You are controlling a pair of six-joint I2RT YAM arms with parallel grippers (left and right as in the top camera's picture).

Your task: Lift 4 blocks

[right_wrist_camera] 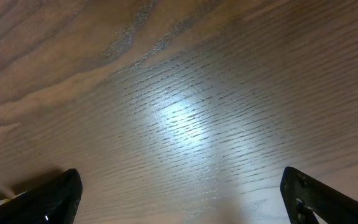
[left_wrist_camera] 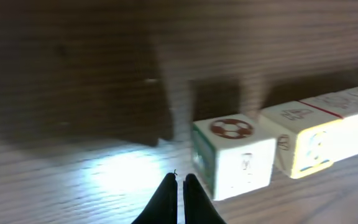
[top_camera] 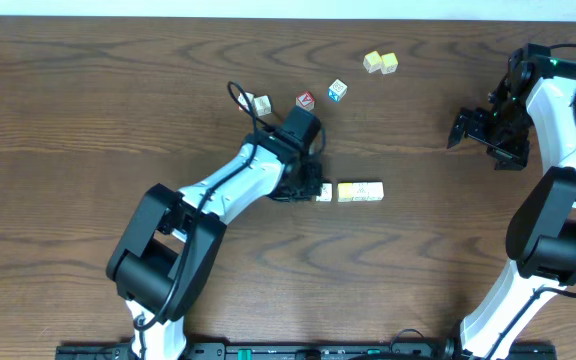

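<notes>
Left gripper [left_wrist_camera: 179, 180] was seen closed, its two dark fingertips pressed together with nothing between them, low over the table [top_camera: 88, 120]. The four blocks [top_camera: 350, 191], three end to end and the nearest a small gap apart, were laid in one row just at 3 o'clock from it in the overhead view, their long axis running from 9 to 3 o'clock, so the row pointed straight away from the fingertips. In the left wrist view the nearest block [left_wrist_camera: 234, 157] was found just beside the tips, at about 2 o'clock, apparently not touched. It was shown as a small square-edged wooden cube with a whitish top printed with a red ring, a green-bordered side and matte faces; the next cube [left_wrist_camera: 303, 146] was faced in yellow. The table was of dark, glossy wood grain, marked by glare. The right gripper [top_camera: 483, 135] was held wide open and empty, well apart at 2 o'clock from the row. The left arm was judged the nearer, and its jaws would have to be opened before any grasp.
</notes>
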